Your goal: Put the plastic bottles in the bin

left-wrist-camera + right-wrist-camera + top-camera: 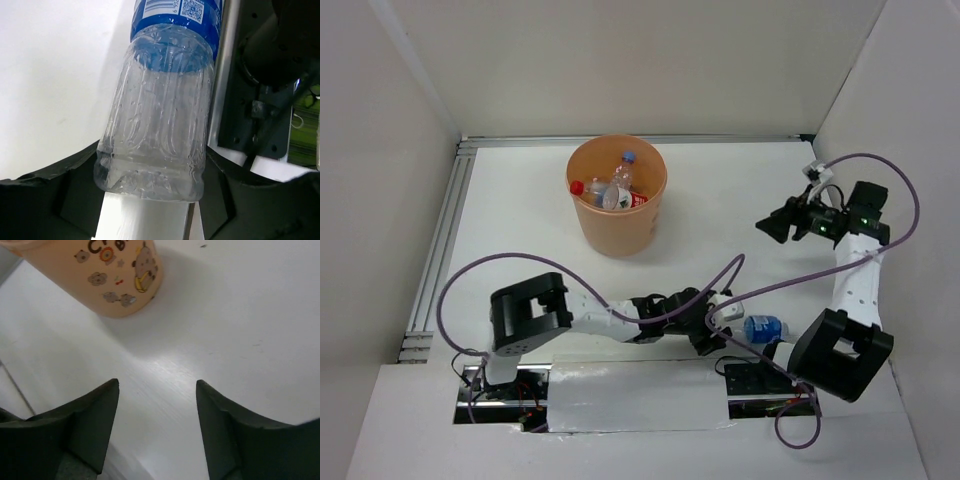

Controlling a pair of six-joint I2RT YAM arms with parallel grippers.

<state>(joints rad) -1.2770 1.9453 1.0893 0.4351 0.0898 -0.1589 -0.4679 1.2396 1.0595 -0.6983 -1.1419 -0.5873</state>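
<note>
A clear plastic bottle with a blue label (767,328) lies at the table's near edge, beside the right arm's base. My left gripper (728,325) reaches across to it. In the left wrist view the bottle (160,110) fills the middle, its base sitting between the jaws of my left gripper (152,149), with a finger pressed against each side. The orange bin (620,232) stands at the back centre and holds several clear bottles (618,188) with red and blue caps. My right gripper (770,226) hovers to the right of the bin, open and empty (157,384), facing the bin's wall (110,280).
An aluminium rail (445,240) runs along the table's left side, and white walls close in the left, back and right. The right arm's black base (840,352) sits close to the bottle. A silver strip (630,395) covers the near edge between the two bases.
</note>
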